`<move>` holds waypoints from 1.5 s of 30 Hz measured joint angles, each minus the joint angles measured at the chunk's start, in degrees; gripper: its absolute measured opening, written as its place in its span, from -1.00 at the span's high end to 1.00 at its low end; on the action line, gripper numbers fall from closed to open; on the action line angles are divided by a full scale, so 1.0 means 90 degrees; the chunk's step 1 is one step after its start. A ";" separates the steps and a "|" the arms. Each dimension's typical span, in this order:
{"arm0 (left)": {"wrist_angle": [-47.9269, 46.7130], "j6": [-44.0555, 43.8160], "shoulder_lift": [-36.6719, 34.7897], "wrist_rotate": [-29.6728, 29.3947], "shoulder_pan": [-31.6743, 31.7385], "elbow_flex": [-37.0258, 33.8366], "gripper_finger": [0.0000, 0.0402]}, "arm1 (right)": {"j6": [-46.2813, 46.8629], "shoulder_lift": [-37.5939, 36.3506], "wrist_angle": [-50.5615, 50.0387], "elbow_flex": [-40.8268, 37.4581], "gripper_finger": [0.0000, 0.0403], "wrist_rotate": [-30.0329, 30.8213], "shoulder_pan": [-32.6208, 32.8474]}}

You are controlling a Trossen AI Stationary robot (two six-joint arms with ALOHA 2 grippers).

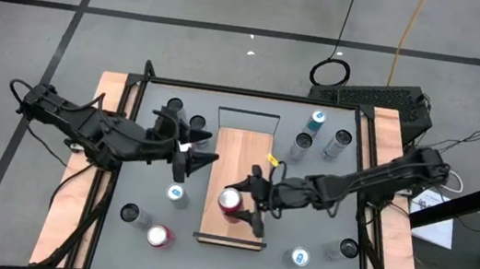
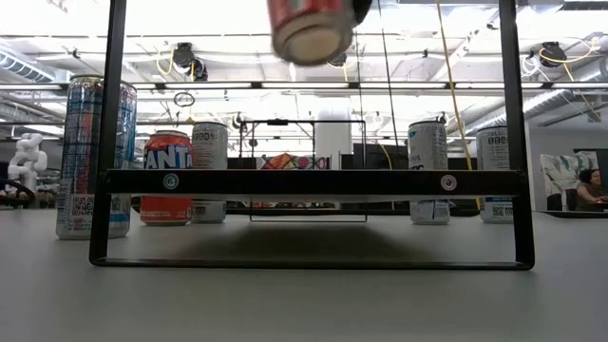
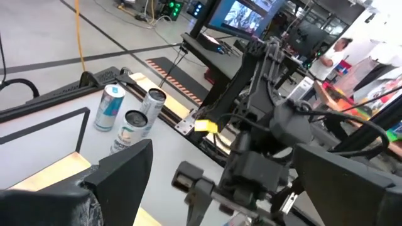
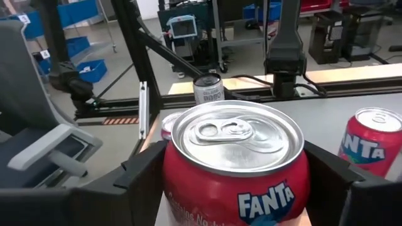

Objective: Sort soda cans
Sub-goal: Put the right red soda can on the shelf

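On the left of the grey desk (image 1: 121, 189), the left hand (image 1: 204, 148) hangs with its fingers spread wide and nothing between them, near the left edge of the wooden board (image 1: 242, 153) in the middle. Around it stand several soda cans: two dark-topped ones (image 1: 175, 106) toward the far edge, a blue one (image 1: 177, 194) just below the hand, another dark-topped can (image 1: 129, 214) and a red can (image 1: 159, 235) near the front. Over the near end of the wooden board, the right hand (image 1: 244, 208) is clenched on a red Fanta can (image 4: 237, 166), its two fingers pressing the can's sides; seen from desk level, this can (image 2: 311, 28) is in the air, tilted, above a dark metal frame (image 2: 313, 180). Farther right, a blue can (image 1: 317, 121) and two silver-grey cans (image 1: 338, 144) cluster near the far right corner, while another blue can (image 1: 299, 257) and a dark-topped can (image 1: 348, 248) stand toward the front right.
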 joint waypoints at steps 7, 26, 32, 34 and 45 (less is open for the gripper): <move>-0.0459 -0.0368 0.0000 0.0006 -0.0005 0.0000 -0.91 | 0.0143 0.0786 0.1134 0.0000 -0.30 -0.0178 -0.0197; -0.0696 -0.0382 -0.0002 0.0019 -0.0005 -0.0001 -0.91 | 0.0574 0.1585 0.1796 0.0002 -0.30 -0.0185 -0.0287; -0.0824 -0.0380 -0.0002 0.0024 -0.0005 0.0000 -0.91 | 0.0732 0.1756 0.1913 0.0002 -0.30 -0.0206 -0.0284; -0.0899 -0.0383 -0.0002 0.0024 -0.0005 0.0000 -0.91 | 0.0765 0.1809 0.1970 0.0002 -0.31 -0.0215 -0.0284; -0.0952 -0.0376 -0.0002 0.0051 -0.0005 0.0000 -0.91 | 0.0488 0.1810 0.1730 0.0005 -0.31 -0.0338 -0.0284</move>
